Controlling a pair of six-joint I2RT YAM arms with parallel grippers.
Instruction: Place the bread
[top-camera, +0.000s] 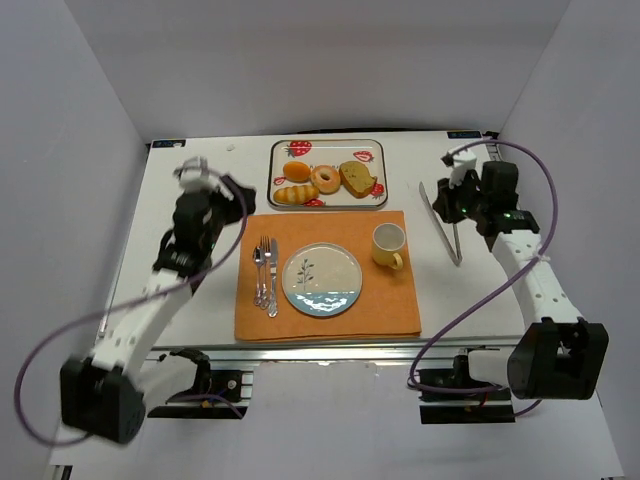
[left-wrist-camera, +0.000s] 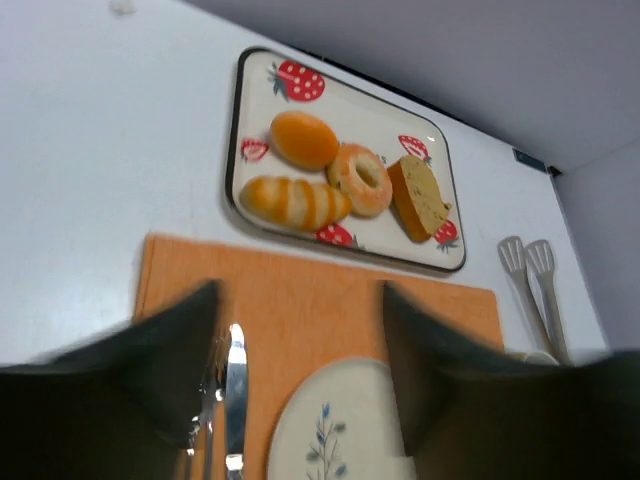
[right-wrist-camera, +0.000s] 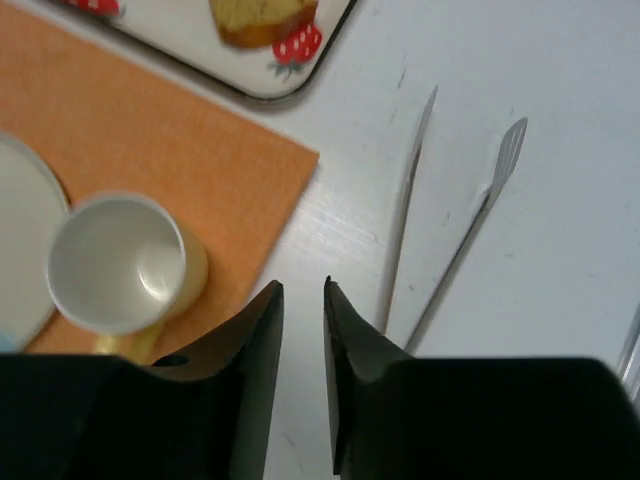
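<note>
The left gripper (left-wrist-camera: 300, 300) hovers with jaws spread wide and empty, over the silver knife and forks (top-camera: 266, 275) on the orange cloth placemat (top-camera: 390, 300); a careless descent here could scatter them. The bread lies on the white strawberry-print tray (left-wrist-camera: 236, 130): a round orange bun (left-wrist-camera: 304, 139), striped roll (left-wrist-camera: 293, 200), ring bagel (left-wrist-camera: 359, 178) and brown loaf slice (left-wrist-camera: 420, 195), packed close, so a grab may drag a neighbour. The round white blue-patterned plate (top-camera: 340, 270) is bare. A sweep could tip the yellow mug (top-camera: 388, 243). Beside the metal tongs (right-wrist-camera: 408, 190), the right gripper (right-wrist-camera: 303, 290) holds nothing, jaws slightly apart.
</note>
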